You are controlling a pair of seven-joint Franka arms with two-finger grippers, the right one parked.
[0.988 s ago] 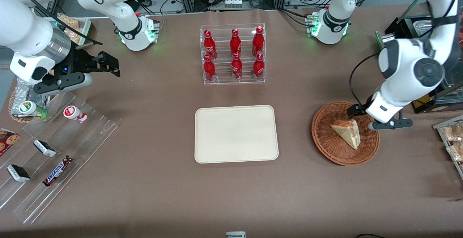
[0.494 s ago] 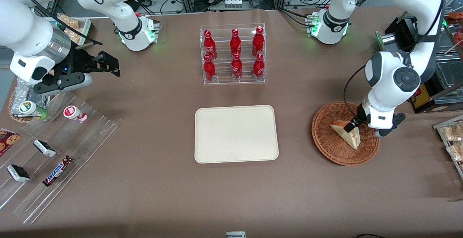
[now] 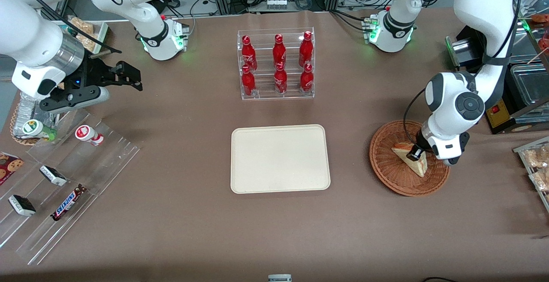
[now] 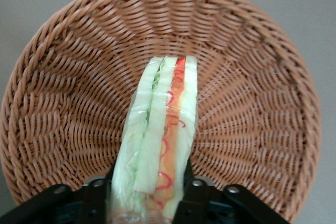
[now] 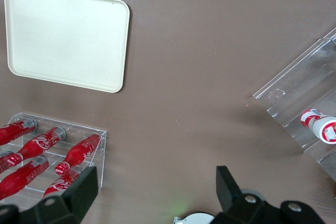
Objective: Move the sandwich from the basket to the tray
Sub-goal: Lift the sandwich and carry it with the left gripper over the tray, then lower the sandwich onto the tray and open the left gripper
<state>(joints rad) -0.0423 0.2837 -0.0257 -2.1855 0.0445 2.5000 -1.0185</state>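
Note:
The sandwich (image 3: 418, 167), a clear-wrapped wedge with green and orange-red layers, lies in the round wicker basket (image 3: 386, 175) toward the working arm's end of the table. My left gripper (image 3: 414, 153) is down in the basket, shut on the sandwich's thick end. In the left wrist view the sandwich (image 4: 163, 124) runs out from between the black fingers (image 4: 188, 192), which press on both of its sides, with the basket (image 4: 252, 103) weave underneath; the gripper (image 4: 147, 191) holds it on edge. The cream tray (image 3: 280, 158) lies bare at mid-table, also in the right wrist view (image 5: 65, 38).
A clear rack of red cola bottles (image 3: 276, 64) stands farther from the front camera than the tray. Clear acrylic racks (image 3: 64, 179) with chocolate bars and small bottles sit toward the parked arm's end. Packaged snacks (image 3: 536, 162) lie at the table edge near the basket.
The left arm's wrist swung round and came down into the basket, bringing the fingers onto the sandwich. The sandwich and basket have stayed in place.

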